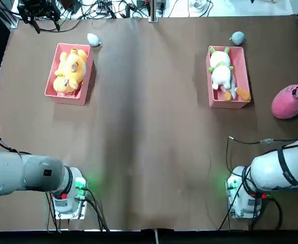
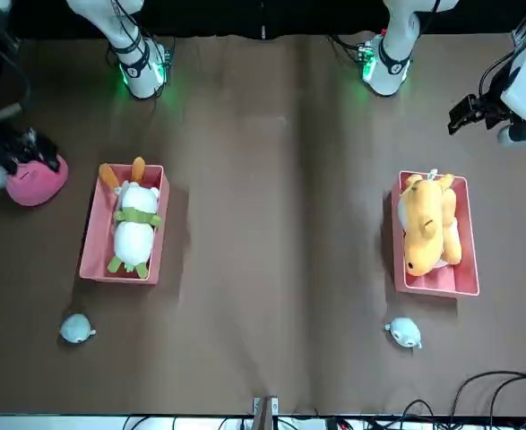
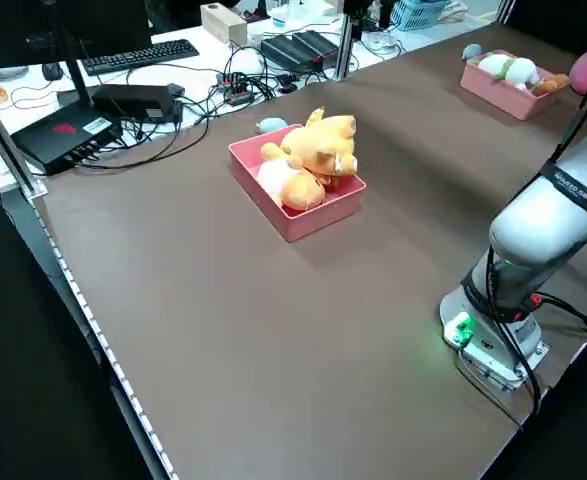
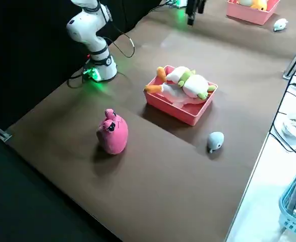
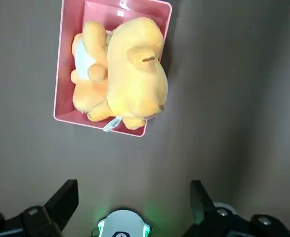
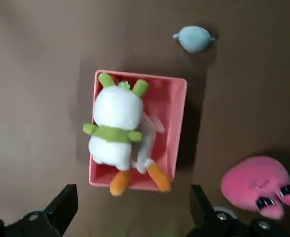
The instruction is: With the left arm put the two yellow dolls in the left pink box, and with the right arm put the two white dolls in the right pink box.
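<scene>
Beside the right box (image 1: pixel 242 76) a pink toy (image 1: pixel 289 101) lay; with both grippers (image 5: pixel 135 207) (image 6: pixel 130 210) spread and empty, we judged only bumping it risky.

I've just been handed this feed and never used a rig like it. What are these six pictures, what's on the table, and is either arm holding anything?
Two robot arms sit side by side at a brown table. One camera looks down from above, one faces the robot, two watch from the sides, and one rides on each wrist. The left pink box holds the yellow dolls; the right pink box holds the white dolls. Loose on the table are a pink plush and two small pale plush toys. The left gripper and right gripper are open, holding nothing, high above the boxes.
</scene>
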### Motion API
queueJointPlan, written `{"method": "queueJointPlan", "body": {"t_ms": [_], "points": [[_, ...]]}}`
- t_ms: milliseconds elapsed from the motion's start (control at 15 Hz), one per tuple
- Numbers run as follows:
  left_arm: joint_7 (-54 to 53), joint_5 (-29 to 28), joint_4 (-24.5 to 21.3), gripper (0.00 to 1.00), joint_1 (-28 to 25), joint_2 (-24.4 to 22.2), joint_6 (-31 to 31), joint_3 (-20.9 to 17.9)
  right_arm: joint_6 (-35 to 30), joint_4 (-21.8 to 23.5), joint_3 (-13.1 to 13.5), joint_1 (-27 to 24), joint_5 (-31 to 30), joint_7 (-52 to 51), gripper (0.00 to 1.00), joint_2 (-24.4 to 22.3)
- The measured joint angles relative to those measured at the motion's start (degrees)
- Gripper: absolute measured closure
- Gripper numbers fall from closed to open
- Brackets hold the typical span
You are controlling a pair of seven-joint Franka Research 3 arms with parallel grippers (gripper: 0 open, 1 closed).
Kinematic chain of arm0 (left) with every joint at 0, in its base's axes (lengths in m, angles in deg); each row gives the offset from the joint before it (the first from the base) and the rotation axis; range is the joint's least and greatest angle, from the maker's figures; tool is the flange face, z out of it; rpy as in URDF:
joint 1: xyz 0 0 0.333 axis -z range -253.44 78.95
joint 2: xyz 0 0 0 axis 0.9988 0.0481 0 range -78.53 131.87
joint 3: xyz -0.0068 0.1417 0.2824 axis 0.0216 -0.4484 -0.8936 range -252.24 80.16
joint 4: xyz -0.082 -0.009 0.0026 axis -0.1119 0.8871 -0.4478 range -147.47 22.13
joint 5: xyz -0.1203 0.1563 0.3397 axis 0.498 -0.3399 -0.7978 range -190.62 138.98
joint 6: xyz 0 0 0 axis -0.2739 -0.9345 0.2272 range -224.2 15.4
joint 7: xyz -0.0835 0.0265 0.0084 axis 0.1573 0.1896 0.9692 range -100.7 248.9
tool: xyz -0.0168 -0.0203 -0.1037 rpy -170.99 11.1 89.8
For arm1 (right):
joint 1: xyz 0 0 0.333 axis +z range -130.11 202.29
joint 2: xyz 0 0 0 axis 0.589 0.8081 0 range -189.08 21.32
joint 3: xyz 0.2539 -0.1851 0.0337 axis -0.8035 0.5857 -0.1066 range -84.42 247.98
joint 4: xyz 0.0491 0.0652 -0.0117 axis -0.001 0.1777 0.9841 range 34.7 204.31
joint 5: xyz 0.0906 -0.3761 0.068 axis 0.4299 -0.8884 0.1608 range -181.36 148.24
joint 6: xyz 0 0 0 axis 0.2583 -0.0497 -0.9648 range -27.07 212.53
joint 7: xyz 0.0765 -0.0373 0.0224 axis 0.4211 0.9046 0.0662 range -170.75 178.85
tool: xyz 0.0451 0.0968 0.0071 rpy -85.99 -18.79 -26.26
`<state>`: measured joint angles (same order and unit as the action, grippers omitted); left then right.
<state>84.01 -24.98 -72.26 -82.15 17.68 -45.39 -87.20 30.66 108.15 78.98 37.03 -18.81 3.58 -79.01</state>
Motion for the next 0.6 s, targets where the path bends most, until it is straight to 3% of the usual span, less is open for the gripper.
{"method": "queueJointPlan", "body": {"t_ms": [133,333,600], "points": [[-0.01,0.00,-0.08,0.00,0.00,0.00,-0.83,0.00,-1.93,1.80,0.34,-1.23,0.01,-0.85,0.00,-3.37],[-0.04,0.00,-0.27,0.00,-0.18,0.00,-1.67,-0.05,0.51,8.33,0.49,-2.93,1.31,-1.29,0.03,-7.58],[-0.60,0.00,-0.68,0.00,-1.42,-0.01,-1.98,-0.17,4.44,13.24,0.54,-3.73,2.46,-1.35,0.01,-9.09]]}}
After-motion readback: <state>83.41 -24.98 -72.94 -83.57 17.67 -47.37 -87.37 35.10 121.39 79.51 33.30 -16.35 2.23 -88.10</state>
